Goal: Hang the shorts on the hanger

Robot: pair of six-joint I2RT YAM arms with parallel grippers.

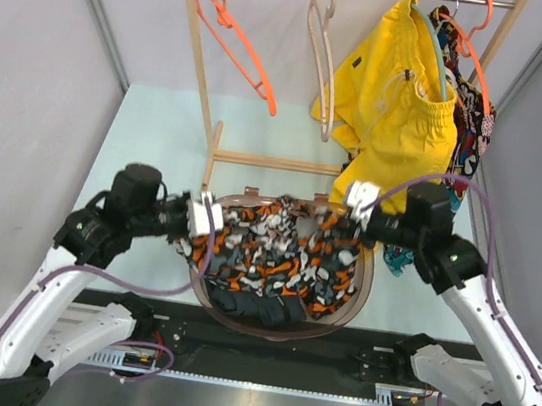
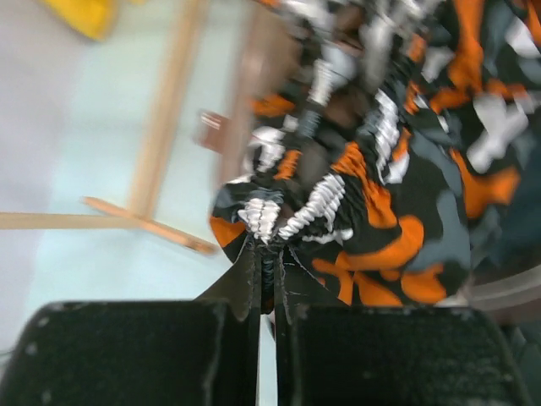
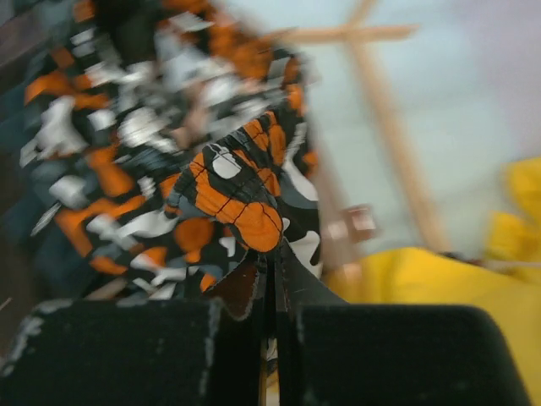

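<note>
The orange, black, white and grey blotch-print shorts [image 1: 280, 250] hang stretched between my two grippers over a brown basket [image 1: 358, 301]. My left gripper [image 1: 210, 220] is shut on the shorts' left waistband edge; in the left wrist view the gathered elastic [image 2: 269, 216] sits pinched between the fingertips. My right gripper [image 1: 354, 207] is shut on the right end, where a fold of the shorts [image 3: 245, 207] is clamped at its tips. The thin orange hanger [image 1: 239, 37] hangs empty by its hook on the rack's rail at the top left, well behind the shorts.
A wooden rack [image 1: 203, 72] stands behind the basket. On its rail hang a beige hanger [image 1: 324, 54], yellow shorts [image 1: 395, 109] and an orange hanger with a patterned garment [image 1: 472, 100]. A dark garment [image 1: 256, 307] lies in the basket. Grey walls close in both sides.
</note>
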